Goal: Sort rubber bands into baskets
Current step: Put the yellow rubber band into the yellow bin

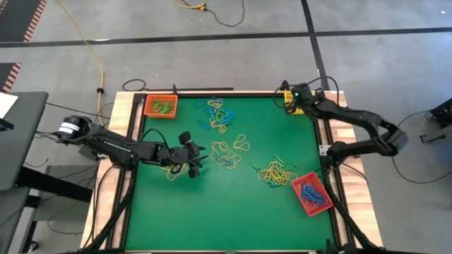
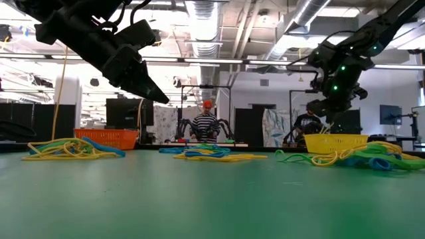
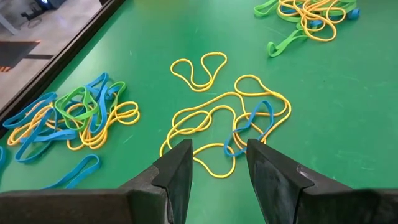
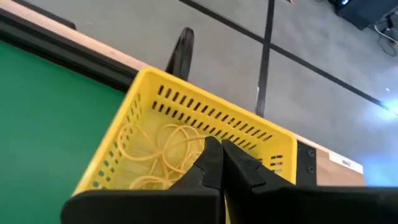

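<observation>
Hovering over the yellow basket (image 4: 186, 143) at the green mat's (image 1: 233, 204) far right corner, the right gripper (image 4: 219, 163) shows fingers nearly together, a yellow band between them; yellow bands (image 4: 163, 149) lie inside. Left gripper (image 3: 217, 174), jaws apart and empty, hangs above a yellow-blue tangle (image 3: 233, 121) mid-mat. Orange basket (image 1: 160, 106) far left, red basket (image 1: 311, 193) near right w/ blue bands.
</observation>
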